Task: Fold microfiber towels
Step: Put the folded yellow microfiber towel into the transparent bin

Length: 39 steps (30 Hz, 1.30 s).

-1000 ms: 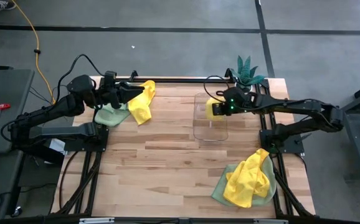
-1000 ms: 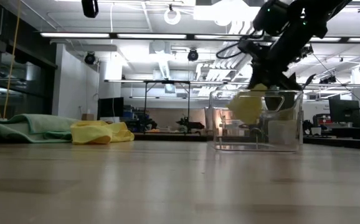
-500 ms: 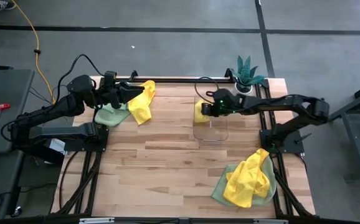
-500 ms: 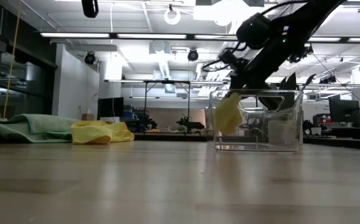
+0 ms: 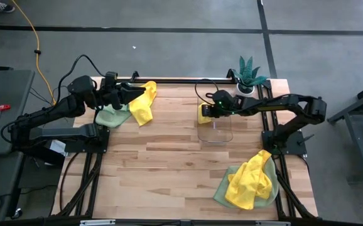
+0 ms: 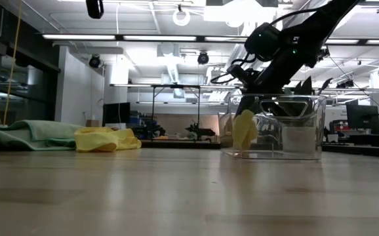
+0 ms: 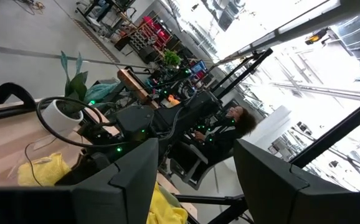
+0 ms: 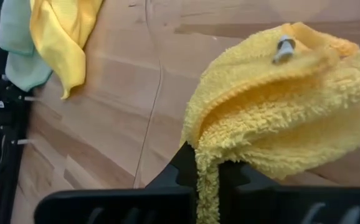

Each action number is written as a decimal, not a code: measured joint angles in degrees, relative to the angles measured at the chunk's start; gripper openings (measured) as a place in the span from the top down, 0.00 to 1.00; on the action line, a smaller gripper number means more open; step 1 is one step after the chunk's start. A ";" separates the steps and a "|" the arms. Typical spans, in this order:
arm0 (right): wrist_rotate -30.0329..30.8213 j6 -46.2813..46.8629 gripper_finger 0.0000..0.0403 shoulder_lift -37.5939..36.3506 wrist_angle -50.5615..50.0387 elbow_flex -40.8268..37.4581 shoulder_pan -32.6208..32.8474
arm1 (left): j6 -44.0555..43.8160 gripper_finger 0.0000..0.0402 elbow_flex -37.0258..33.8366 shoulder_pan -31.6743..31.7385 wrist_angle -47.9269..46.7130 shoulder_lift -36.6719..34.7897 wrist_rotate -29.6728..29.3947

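Nearest the front edge, at the right: a loose heap (image 5: 250, 182), yellow towel over green, unfolded, well apart from both arms. Midway back, right of centre: a clear bin (image 5: 214, 122) on the table (image 5: 162, 163). Over the bin's left part: right gripper (image 5: 210, 110), clenched on a bunched yellow towel (image 6: 244, 130) that hangs down inside the bin, lower end close to the floor of it, contact not clear. Up close in the right wrist view: towel (image 8: 279, 106) pinched between the dark fingers, folds thick and uneven. Far left corner: left gripper (image 5: 133, 94), fingers spread and holding nothing, raised beside a second pile (image 5: 134, 107) of yellow and green. Far right corner: a potted plant (image 5: 249, 74), not part of the job.

Risks, as judged: towel released too high or too near the wall, folds springing loose or one edge draping over the rim. Fibres snagging on a pad and the cloth dragged back out on retreat. Arm nudging the light bin and sliding it across the wood.
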 joint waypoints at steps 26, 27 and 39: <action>-0.46 0.84 0.50 -9.31 -19.13 0.02 -2.78 | -0.24 0.51 0.00 -0.09 -0.04 0.02 0.15; 0.39 1.05 0.50 -9.98 -20.74 0.02 -2.76 | -0.24 0.51 0.00 -0.11 -0.04 0.02 0.15; 4.95 2.93 0.57 -17.27 -19.79 0.00 -2.46 | 0.22 0.51 0.00 -0.26 -0.06 0.02 0.00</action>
